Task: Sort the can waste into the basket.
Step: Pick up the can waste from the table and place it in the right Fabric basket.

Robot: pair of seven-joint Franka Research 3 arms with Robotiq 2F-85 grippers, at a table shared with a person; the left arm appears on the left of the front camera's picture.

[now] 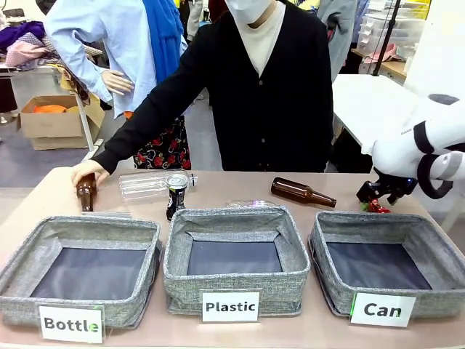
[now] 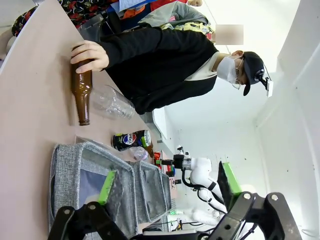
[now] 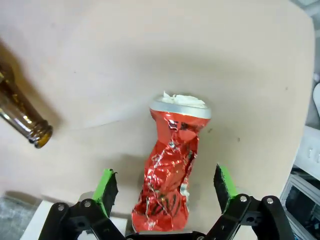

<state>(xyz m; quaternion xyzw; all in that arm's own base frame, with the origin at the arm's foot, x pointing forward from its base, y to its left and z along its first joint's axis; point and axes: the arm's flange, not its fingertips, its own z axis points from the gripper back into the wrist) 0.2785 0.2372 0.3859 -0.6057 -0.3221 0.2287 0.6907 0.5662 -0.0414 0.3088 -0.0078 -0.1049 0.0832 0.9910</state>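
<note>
Right claw (image 3: 165,187) spread wide, straddling the crushed red can (image 3: 172,150) just behind the Can basket (image 1: 436,297), lined up to pinch it, I'd guess. Left claw (image 2: 167,186) spread too, empty.

The white, black-banded right arm (image 1: 399,153) ends in a black, green-padded pincer (image 3: 165,177).

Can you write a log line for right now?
right gripper: open, fingers either side of red can | left gripper: open | black can: upright, untouched
</note>
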